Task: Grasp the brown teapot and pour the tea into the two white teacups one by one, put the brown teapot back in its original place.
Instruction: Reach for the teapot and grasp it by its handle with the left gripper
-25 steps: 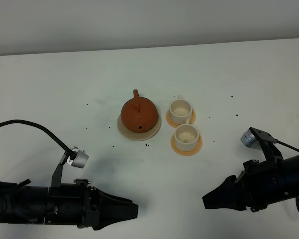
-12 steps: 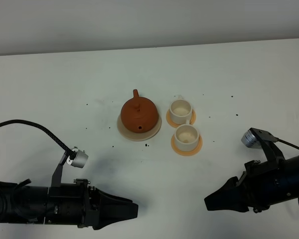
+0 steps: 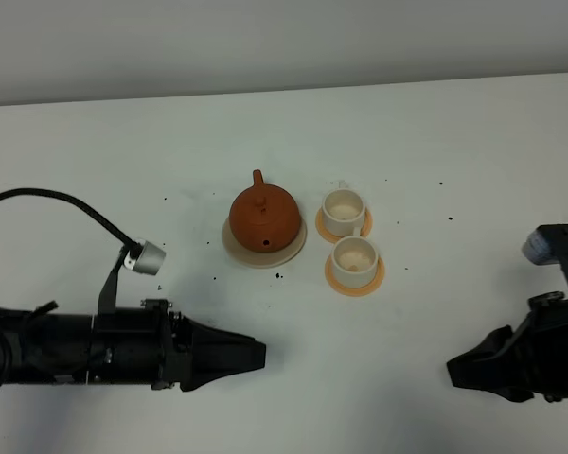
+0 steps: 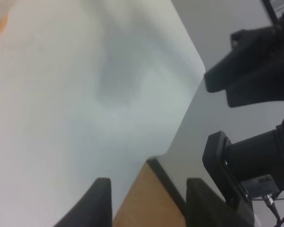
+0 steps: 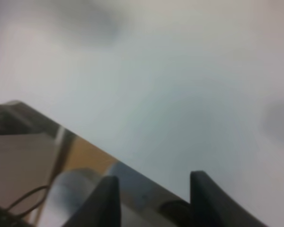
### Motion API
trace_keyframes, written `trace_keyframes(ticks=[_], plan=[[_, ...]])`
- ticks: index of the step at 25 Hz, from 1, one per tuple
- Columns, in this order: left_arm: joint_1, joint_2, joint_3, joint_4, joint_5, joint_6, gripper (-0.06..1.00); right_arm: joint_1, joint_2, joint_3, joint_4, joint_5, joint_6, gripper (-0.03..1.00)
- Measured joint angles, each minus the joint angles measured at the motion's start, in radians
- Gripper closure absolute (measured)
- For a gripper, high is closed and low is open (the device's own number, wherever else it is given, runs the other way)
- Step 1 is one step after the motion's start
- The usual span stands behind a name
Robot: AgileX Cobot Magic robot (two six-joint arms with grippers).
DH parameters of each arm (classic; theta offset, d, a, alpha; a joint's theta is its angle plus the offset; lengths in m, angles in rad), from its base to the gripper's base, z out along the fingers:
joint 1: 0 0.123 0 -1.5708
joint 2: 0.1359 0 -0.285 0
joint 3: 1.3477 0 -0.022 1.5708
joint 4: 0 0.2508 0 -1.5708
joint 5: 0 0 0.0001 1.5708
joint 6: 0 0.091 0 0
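Teapot (image 3: 263, 216) sat lid-on upon the cream saucer (image 3: 237, 252) near the middle of the white tabletop (image 3: 435, 142), with a short stub jutting from its far side. Just to its right stood two white cups. The far cup (image 3: 343, 210) rested on an orange coaster (image 3: 366, 225). The near cup (image 3: 354, 255) rested on a second coaster (image 3: 333, 280) just in front of the first. Neither cup touched the teapot or the saucer. A few dark specks (image 3: 278, 276) dotted the tabletop around them.

The left pincer (image 3: 251, 356) hung well above the front of the tabletop on the left, pointing right, well apart from the teapot. In the left wrist view its jaws stood parted, with only the tabletop and its edge showing between them. The right pincer (image 3: 459, 364) hung at the front right corner, pointing left, well apart from the cups. In the right wrist view its jaws also stood apart and held nothing, with blurred tabletop beyond them. Both wrist views were soft, and neither showed the teapot.
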Motion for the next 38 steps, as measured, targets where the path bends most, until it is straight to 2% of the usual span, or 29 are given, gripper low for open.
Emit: trace_keyframes(ticks=[4, 7, 10, 15, 19, 22, 28, 33, 38], plan=[[0.000, -0.063, -0.114, 0.146, -0.051, -0.182, 0.56, 0.000, -0.209, 0.000, -0.267, 0.042, 0.293, 0.61], [0.000, -0.115, -0.197, 0.267, -0.105, -0.318, 0.56, 0.000, -0.356, 0.000, -0.446, 0.114, 0.484, 0.61], [0.000, -0.160, -0.271, 0.382, -0.147, -0.445, 0.56, 0.000, -0.488, 0.000, -0.589, 0.196, 0.622, 0.61], [0.000, -0.197, -0.363, 0.521, -0.182, -0.599, 0.56, 0.000, -0.645, 0.000, -0.746, 0.301, 0.713, 0.61], [0.000, -0.205, -0.398, 0.572, -0.192, -0.648, 0.56, 0.000, -0.745, 0.000, -0.858, 0.344, 0.753, 0.63], [0.000, -0.206, -0.407, 0.577, -0.197, -0.652, 0.56, 0.000, -0.803, 0.012, -0.897, 0.344, 0.763, 0.66], [0.000, -0.206, -0.407, 0.606, -0.232, -0.652, 0.56, 0.000, -0.860, 0.012, -0.900, 0.344, 0.764, 0.72], [0.000, -0.206, -0.407, 0.607, -0.244, -0.652, 0.56, -0.001, -0.863, 0.012, -0.900, 0.344, 0.767, 0.72], [0.000, -0.206, -0.407, 0.611, -0.260, -0.652, 0.56, -0.075, -0.913, 0.013, -0.892, 0.342, 0.768, 0.72]])
